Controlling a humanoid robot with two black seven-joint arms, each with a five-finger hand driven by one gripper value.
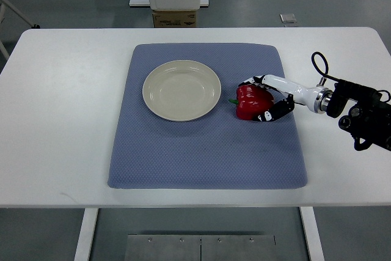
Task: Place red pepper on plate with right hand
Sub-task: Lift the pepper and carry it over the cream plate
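the right hand (269, 97) reached in over the blue mat (201, 151), fingers (276, 112) wrapped around the red bell pepper (249, 102) (green stem pointing away from the palm). the pepper sat on the mat at the fingertips; the cream plate (160, 103) lay just beyond it, not touching.

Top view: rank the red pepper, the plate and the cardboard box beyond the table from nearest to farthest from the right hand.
1. Red pepper: in the right hand, fingers around it, on the blue mat.
2. Plate: to the pepper's left on the mat, empty.
3. Cardboard box: beyond the table's far edge, on the floor.
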